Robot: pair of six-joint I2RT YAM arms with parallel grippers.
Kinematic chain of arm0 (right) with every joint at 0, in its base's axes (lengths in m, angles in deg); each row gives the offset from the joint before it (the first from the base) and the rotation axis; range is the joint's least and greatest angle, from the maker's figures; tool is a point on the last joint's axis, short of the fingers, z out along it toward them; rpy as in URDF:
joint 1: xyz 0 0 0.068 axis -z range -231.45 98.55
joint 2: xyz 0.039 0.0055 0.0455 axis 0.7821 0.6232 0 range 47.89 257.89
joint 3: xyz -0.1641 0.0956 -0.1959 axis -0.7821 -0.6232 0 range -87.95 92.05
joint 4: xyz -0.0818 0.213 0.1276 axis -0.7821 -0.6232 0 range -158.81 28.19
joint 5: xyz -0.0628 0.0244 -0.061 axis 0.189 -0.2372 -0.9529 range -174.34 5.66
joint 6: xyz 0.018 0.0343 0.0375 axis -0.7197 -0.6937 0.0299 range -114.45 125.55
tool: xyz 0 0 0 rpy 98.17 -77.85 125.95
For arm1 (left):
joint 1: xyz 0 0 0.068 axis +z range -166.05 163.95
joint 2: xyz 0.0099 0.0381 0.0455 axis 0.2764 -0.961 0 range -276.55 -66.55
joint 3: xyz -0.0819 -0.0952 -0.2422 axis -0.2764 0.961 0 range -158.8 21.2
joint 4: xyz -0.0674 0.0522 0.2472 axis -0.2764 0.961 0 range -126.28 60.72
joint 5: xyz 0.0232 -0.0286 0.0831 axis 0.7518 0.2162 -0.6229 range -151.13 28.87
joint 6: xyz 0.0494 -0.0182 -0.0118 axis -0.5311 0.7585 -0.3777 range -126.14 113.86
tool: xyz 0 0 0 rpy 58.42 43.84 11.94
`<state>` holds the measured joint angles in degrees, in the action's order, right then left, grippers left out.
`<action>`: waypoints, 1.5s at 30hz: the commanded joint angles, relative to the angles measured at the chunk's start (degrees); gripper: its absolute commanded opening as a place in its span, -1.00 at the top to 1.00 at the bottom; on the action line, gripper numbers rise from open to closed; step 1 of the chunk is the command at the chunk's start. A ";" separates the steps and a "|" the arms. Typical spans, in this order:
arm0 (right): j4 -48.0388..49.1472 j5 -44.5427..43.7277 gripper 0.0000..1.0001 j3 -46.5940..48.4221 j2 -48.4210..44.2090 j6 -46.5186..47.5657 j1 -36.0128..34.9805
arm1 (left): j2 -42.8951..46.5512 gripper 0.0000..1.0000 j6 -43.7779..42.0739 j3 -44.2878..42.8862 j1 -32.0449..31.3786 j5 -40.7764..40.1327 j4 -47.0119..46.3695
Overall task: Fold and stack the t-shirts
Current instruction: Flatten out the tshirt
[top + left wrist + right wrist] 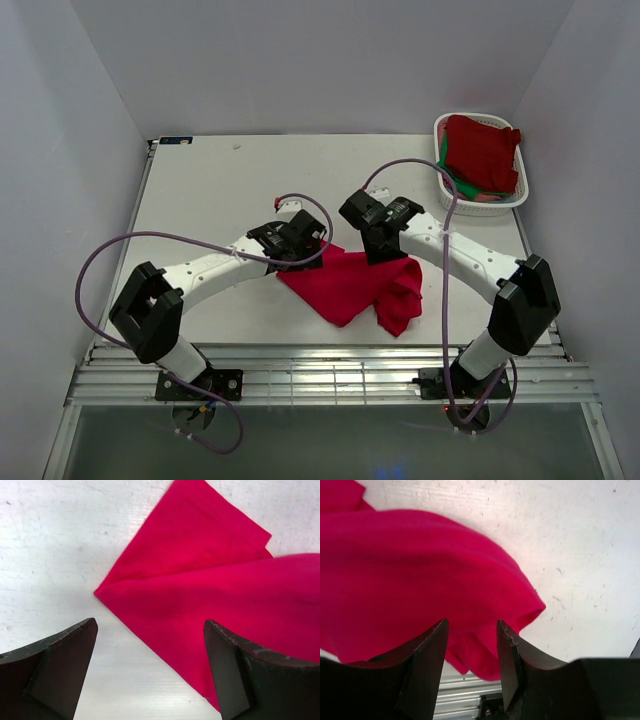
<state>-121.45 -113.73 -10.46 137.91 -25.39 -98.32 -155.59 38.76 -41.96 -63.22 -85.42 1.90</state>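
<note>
A crimson t-shirt (350, 285) lies partly folded on the white table, bunched at its right end. My left gripper (303, 250) hovers over the shirt's left corner, its jaws wide open. In the left wrist view the left gripper (150, 625) frames the pointed corner of the shirt (210, 580) and bare table, touching neither. My right gripper (377, 243) is above the shirt's back right part. Seen from the right wrist, the right gripper (472, 624) stands open with a gap, and the humped cloth (420, 570) lies beyond the fingers, not pinched.
A white slotted basket (437, 150) stands at the back right corner, holding a dark red t-shirt (485, 150) on top of a green one (450, 172). Metal rails (330, 380) run along the table's near edge, close to the shirt's near end.
</note>
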 commanded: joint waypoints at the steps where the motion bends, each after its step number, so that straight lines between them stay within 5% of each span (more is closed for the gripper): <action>1: 8.83 -2.08 0.00 2.22 4.00 5.79 2.13 | 0.00 -0.96 -2.72 0.22 0.86 -1.20 -3.10; 14: 15.16 3.89 0.01 4.68 17.91 14.50 9.95 | -8.26 -0.94 -1.84 2.24 2.70 2.85 -5.39; 18: 16.04 6.70 0.34 3.37 18.53 15.73 10.75 | -8.61 -0.70 -1.40 3.39 3.32 3.20 -5.74; 20: 15.96 9.25 0.73 3.10 18.88 15.91 11.27 | -8.79 -0.44 -1.40 3.39 3.58 3.20 -5.92; 22: 15.69 10.14 0.84 3.01 18.79 15.56 11.54 | -8.79 -0.17 -1.57 3.04 3.67 2.94 -5.83; 23: 15.78 10.05 0.85 3.10 18.62 15.56 11.45 | -8.70 0.24 -1.66 2.78 3.76 2.76 -5.83; 26: 15.08 6.98 0.85 6.34 17.91 16.34 11.80 | -7.65 1.00 -2.80 -0.46 4.63 2.23 -5.48; 37: 0.32 3.11 0.85 43.25 20.46 20.74 16.37 | -6.60 1.00 -16.33 -29.03 9.56 -0.75 -1.35; 45: -3.28 8.45 0.85 28.72 8.96 18.47 16.29 | 2.36 1.00 -20.04 -23.96 9.56 3.26 -3.11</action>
<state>-119.11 -108.20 24.67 151.07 -6.07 -81.78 -157.99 21.28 -69.10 -53.52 -85.05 -2.08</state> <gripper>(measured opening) 0.081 0.015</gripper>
